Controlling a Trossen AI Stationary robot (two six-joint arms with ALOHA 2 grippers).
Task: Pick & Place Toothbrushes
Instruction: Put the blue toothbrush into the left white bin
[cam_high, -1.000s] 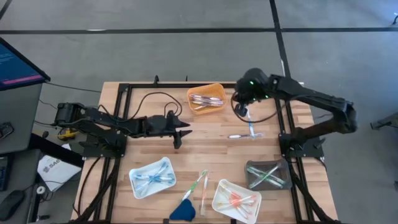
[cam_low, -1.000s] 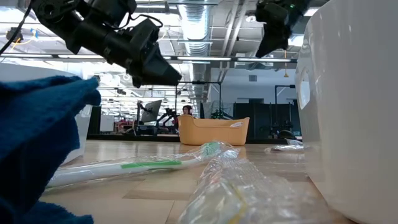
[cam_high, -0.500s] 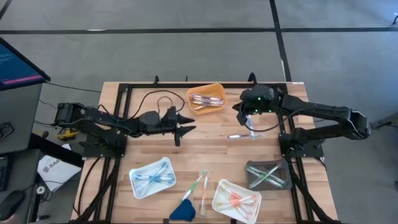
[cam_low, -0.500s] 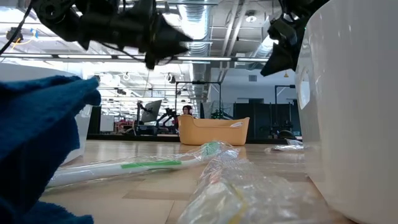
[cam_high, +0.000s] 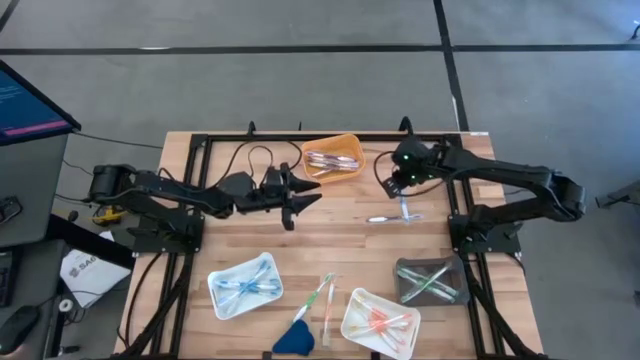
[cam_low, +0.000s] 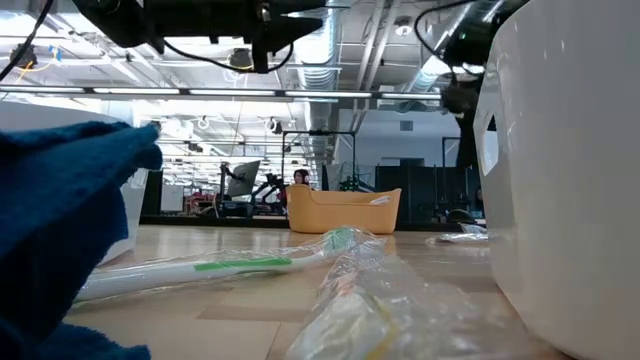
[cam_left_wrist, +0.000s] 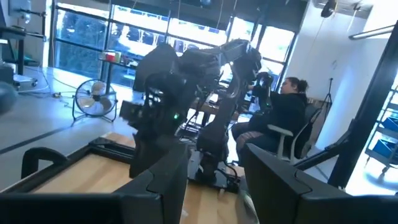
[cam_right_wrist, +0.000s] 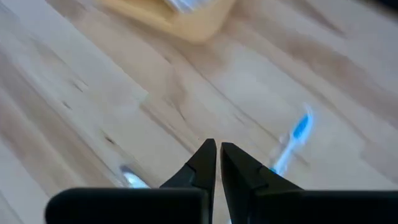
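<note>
My right gripper (cam_right_wrist: 217, 163) is pinched nearly shut and carries nothing; it hangs over the wooden slatted table (cam_high: 340, 240) at about one o'clock from centre. Just beside it, toward centre, two loose thin plastic toothbrushes, one with a blue head (cam_right_wrist: 300, 128), lie crossed on the bare wood (cam_high: 398, 214). I judge that pair to be the pick in hand. To do it well I would spread the fingers before descending, line them across one handle only, and avoid the crossing point so the second brush is not dragged. The orange tub (cam_high: 333, 158) at twelve o'clock already holds some. The other trays sit at eight, five and four o'clock, with two more wrapped brushes (cam_high: 322, 297) between them. My left gripper (cam_high: 300, 197) waits at ten o'clock, fingers apart, empty
</note>
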